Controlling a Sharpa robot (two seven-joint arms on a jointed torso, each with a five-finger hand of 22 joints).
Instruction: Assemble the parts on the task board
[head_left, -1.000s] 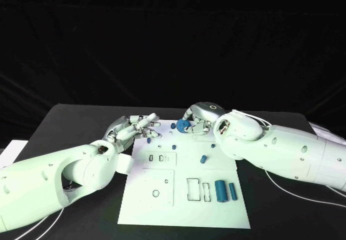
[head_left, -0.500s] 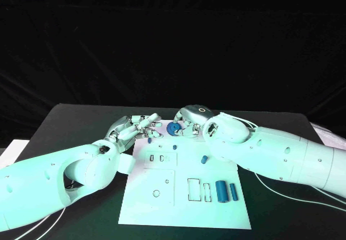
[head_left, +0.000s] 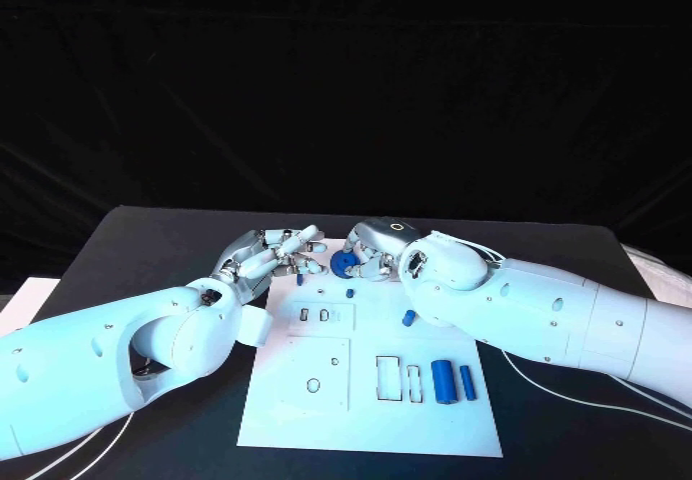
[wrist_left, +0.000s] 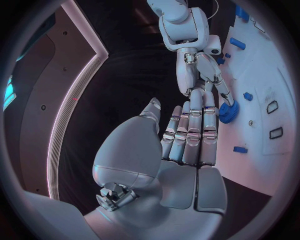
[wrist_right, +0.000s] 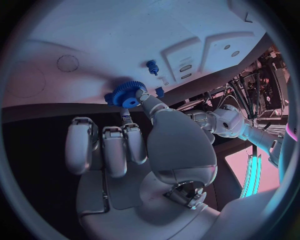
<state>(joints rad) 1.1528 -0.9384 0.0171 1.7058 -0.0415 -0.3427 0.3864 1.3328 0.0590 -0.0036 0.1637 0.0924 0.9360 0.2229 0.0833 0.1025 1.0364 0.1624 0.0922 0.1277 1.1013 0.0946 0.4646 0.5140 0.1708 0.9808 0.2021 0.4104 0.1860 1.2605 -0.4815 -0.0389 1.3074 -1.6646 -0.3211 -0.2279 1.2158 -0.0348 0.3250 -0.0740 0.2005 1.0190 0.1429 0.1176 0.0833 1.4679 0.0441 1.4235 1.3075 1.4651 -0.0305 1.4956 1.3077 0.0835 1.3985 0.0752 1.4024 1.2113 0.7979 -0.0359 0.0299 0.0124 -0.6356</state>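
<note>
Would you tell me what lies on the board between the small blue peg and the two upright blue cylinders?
In the head view, one slanted blue part lies on the task board between the peg and the cylinders.

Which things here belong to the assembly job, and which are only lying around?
Belong to the job:
white task board
blue toothed gear, held by the right hand
two blue cylinders
small blue pegs
left hand

Just there:
black table
white cables
</note>
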